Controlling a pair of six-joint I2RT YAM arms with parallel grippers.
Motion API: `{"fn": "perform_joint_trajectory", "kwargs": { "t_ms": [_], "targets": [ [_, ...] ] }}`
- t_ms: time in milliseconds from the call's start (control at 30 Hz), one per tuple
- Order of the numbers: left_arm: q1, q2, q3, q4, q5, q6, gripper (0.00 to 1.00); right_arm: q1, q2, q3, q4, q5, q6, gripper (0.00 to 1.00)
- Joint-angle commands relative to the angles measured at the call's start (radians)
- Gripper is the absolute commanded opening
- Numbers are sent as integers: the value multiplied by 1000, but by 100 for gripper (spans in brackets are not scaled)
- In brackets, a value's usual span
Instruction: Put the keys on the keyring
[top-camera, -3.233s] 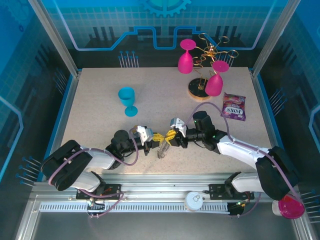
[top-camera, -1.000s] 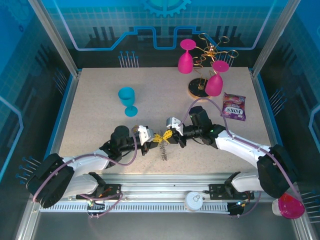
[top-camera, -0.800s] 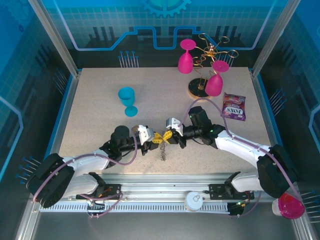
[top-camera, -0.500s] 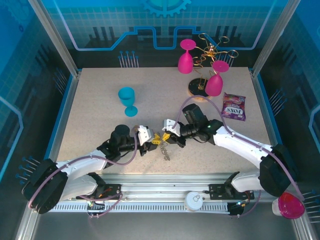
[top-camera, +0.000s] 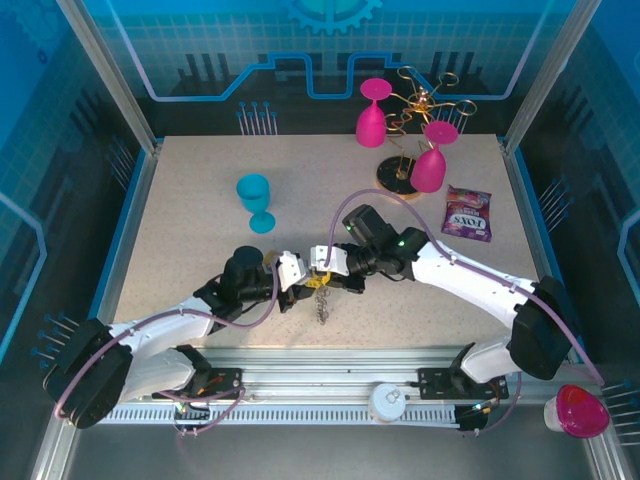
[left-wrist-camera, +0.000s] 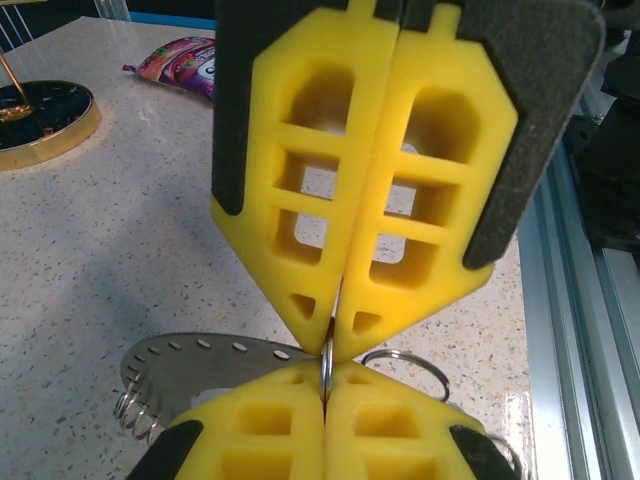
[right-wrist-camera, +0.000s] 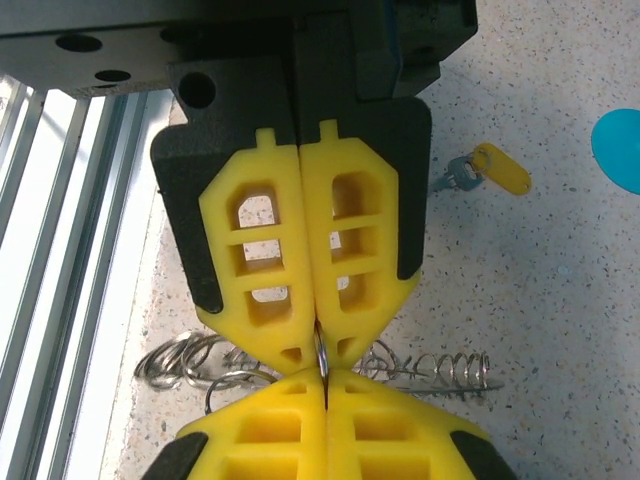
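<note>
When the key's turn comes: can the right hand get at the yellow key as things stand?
Probably not yet: the right hand is shut on the keyring, like the left hand. The yellow key lies uncovered on the table nearby.

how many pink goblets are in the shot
2 pink goblets: one on the left side of the gold wire stand and one at its front right. None looks hidden.

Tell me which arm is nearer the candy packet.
Right. The right arm runs just in front and left of the candy packet; the left arm lies far off to its left.
</note>
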Motion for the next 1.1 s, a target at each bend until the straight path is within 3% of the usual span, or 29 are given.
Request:
{"fn": "perform_joint_trajectory", "kwargs": {
  "t_ms": [0, 67, 200, 600, 700, 833, 900, 1067],
  "targets": [
    [8, -21, 16, 22, 8, 7, 0, -31, -74, -48, 89, -97, 59, 16],
    [8, -21, -3, 72, 17, -8, 0, -70, -114, -134, 210, -165, 126, 24],
    [10, -16, -36, 166, 36, -43, 0, -118, -150, -255, 392, -243, 231, 25],
    [9, 5, -51, 218, 68, -60, 0, -120, -104, -277, 452, -275, 235, 25],
    [11, 12, -52, 233, 75, -65, 0, -120, -94, -270, 457, -291, 236, 20],
    [12, 23, -53, 269, 83, -81, 0, -118, -81, -263, 464, -315, 237, 0],
    [12, 25, -52, 271, 81, -84, 0, -118, -83, -257, 454, -316, 230, 0],
    [12, -6, -37, 174, 34, -63, 23, -113, -96, -208, 319, -260, 165, 0]
  ]
}}
